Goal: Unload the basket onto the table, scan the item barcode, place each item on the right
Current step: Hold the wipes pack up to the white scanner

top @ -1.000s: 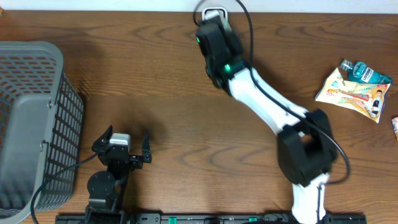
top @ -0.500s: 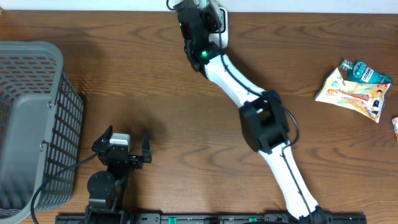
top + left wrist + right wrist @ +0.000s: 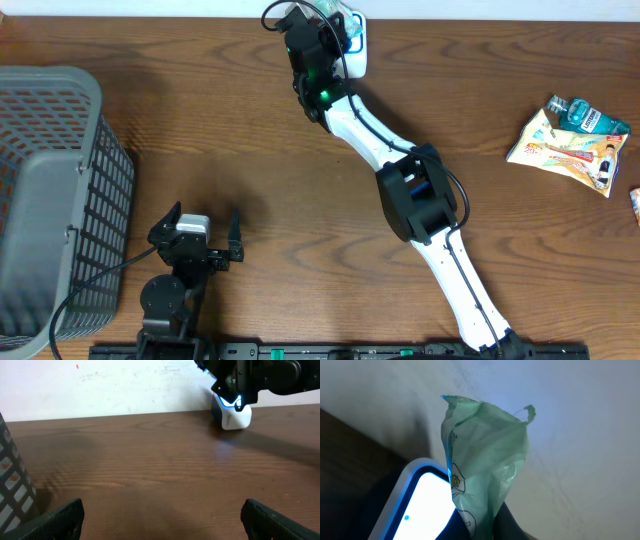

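Right against the scanner's (image 3: 422,502) glowing blue-white face, the green packet (image 3: 485,450) hangs crumpled, its printed side turned toward the light. This is most likely so that the window can read whatever barcode sits there; no barcode is legible in any view. The right gripper (image 3: 330,30) has its fingers closed tight on the packet's lower end. The arm reaches the whole way across to the scanner at the far edge of the table (image 3: 200,120), which suggests the scan itself is the step in hand.

Well away from the scanner, on the near side, the left gripper (image 3: 203,222) rests with its jaws spread fully wide and nothing between them. It seems parked out of the way. A grey basket (image 3: 60,190) stands beyond it, further to the scanner's left. Off to the scanner's right, well apart, lie other printed packets (image 3: 570,145).

Only the right wrist view shows the packet against the lit window and the pale wall (image 3: 570,420) behind. The overhead view hides most of the packet under the arm, yet it alone gives the layout. The left wrist view, looking low across the wood, shows the scanner upright with the gripper over it.
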Available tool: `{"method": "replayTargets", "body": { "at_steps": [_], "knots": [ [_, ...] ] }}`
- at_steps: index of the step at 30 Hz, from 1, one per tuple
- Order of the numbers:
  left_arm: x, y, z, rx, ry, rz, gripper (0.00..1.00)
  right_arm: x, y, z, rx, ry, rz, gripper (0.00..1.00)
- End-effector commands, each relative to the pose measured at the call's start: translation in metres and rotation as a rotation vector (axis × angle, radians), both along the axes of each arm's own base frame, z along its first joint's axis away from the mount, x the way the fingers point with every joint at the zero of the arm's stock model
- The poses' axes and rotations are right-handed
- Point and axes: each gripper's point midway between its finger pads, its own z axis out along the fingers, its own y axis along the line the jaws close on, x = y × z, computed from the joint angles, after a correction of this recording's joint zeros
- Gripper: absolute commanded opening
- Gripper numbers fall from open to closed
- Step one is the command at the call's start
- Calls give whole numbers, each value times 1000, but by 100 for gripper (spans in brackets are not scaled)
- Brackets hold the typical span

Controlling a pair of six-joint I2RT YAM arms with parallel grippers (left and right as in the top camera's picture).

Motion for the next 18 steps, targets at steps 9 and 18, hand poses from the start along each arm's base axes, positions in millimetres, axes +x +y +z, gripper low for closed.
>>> {"method": "replayTargets", "body": {
  "at_steps": [9,18],
  "knots": [
    [-2,-2,-15,0,44,-11,100,-38,-37,55,49,75,-188,1],
    [-2,-2,-15,0,44,-11,100,-153,-133,120,381,91,-577,1]
  ]
}}
